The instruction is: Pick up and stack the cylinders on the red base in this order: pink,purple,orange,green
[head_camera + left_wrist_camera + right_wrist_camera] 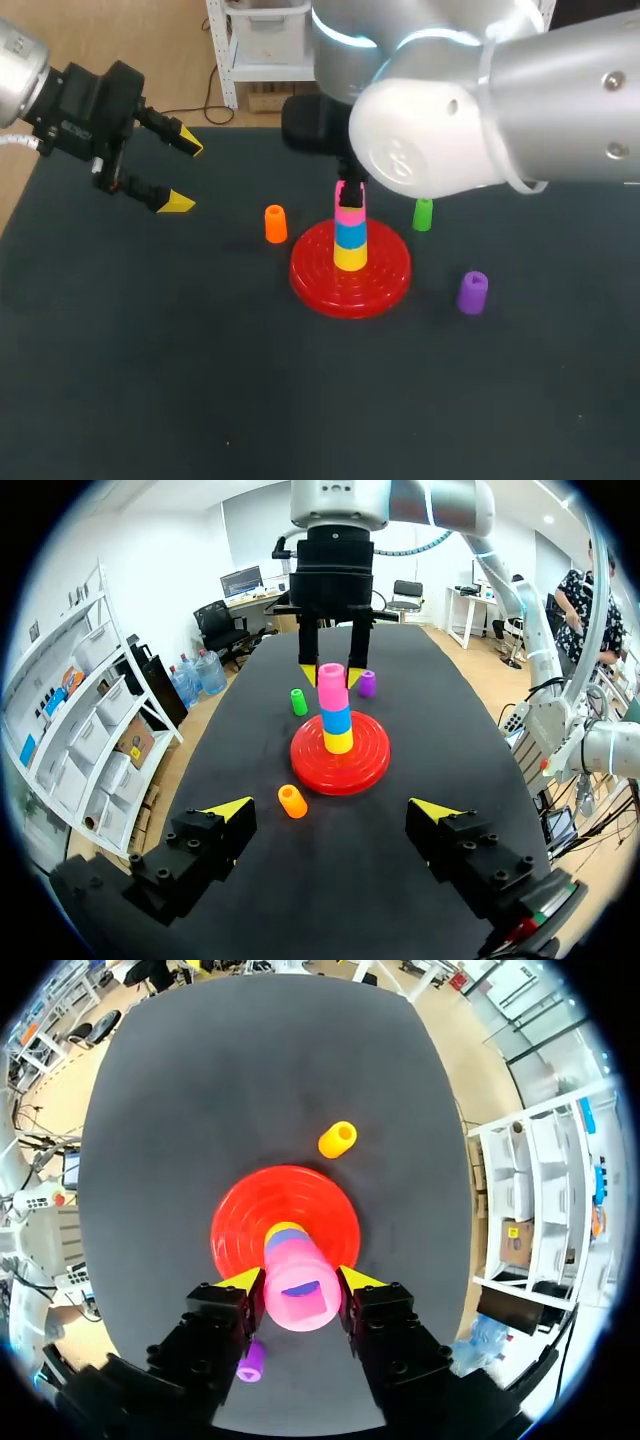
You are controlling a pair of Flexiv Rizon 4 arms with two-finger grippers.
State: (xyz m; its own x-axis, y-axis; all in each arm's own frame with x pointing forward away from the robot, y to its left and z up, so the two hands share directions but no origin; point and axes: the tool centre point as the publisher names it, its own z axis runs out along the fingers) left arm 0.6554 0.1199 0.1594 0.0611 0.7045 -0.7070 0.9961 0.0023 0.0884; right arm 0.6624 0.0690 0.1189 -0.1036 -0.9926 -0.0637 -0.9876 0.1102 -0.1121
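Right wrist view: right tool (300, 1278) releases pink cylinder (298, 1302); left tool (184, 173) gapes empty.

You have the base (385, 285) near the table's (150, 380) middle, with a stack (350, 250) on its centre and the top cylinder (350, 213) being released by the right gripper (301, 1278). The left cylinder (275, 223) stands just beside the base, the rear cylinder (423, 214) is behind its right rim, and the right cylinder (472, 292) is nearer the front edge.
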